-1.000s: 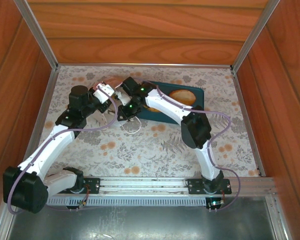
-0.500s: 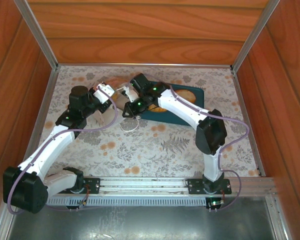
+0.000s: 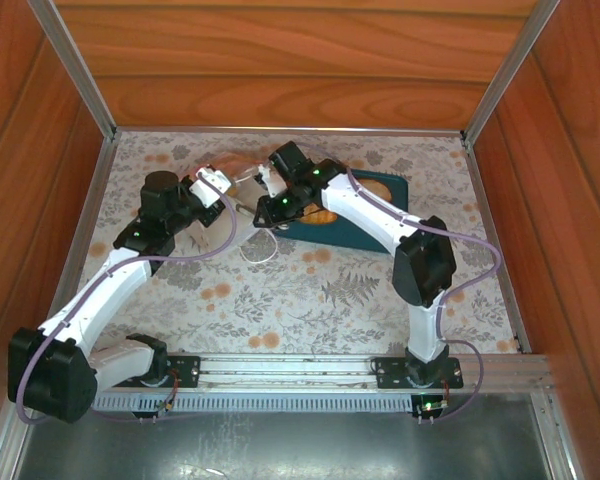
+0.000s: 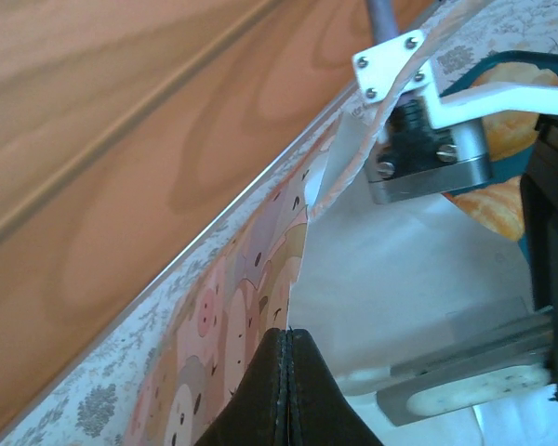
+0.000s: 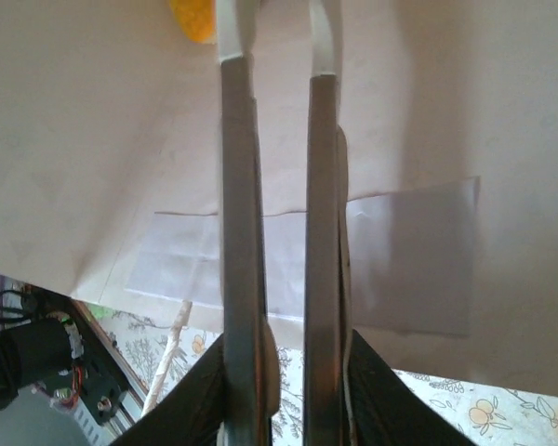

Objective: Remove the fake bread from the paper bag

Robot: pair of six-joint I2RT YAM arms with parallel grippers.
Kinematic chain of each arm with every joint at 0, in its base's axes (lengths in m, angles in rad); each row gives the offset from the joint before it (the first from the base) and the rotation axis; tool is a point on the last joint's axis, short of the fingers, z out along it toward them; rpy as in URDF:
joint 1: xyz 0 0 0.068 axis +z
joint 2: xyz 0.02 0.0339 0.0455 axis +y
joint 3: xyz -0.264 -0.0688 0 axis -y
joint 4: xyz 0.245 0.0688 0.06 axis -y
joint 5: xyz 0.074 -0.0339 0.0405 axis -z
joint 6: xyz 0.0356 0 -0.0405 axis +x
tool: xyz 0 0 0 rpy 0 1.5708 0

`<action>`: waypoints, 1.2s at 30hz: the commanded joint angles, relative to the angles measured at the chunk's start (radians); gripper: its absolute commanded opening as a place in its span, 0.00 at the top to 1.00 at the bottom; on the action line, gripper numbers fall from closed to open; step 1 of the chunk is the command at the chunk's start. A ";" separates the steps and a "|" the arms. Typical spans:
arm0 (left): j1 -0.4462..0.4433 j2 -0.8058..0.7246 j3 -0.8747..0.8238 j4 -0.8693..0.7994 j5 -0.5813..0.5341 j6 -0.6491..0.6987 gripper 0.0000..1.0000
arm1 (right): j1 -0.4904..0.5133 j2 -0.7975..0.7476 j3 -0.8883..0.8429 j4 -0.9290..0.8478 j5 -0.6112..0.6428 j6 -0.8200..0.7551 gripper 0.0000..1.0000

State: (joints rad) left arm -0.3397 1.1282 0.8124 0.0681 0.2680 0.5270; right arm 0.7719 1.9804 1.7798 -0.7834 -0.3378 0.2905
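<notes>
Currently we find the paper bag (image 4: 225, 339) at the far side of the desk (image 3: 310, 290), between the two arms. Its outside carries a pink pig print and its inside is plain white. The left end effector (image 4: 285, 351) is clamped on the bag's rim, fingers pressed together. The right end effector (image 5: 277, 42) reaches inside the bag with its fingers narrowly apart and white paper all around; we cannot tell whether it grips anything. Golden-orange, ridged fake bread (image 4: 491, 209) lies on the teal tray (image 4: 458, 85) just past the bag. A yellow patch (image 5: 193, 17) shows near the right fingertips, identity unclear.
</notes>
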 commanded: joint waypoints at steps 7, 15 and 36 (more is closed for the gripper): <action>-0.019 0.016 0.043 0.025 0.037 0.017 1.00 | -0.009 0.063 0.110 -0.060 0.089 0.074 0.60; -0.019 0.008 0.041 0.026 0.050 0.015 1.00 | -0.025 0.110 0.145 -0.051 0.083 0.111 0.59; -0.037 0.085 0.100 0.028 -0.025 -0.044 1.00 | -0.025 0.158 0.135 0.080 0.037 0.153 0.61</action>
State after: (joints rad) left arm -0.3519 1.1961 0.8574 0.0662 0.2382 0.5114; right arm 0.7567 2.1624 1.9476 -0.7567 -0.2943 0.4229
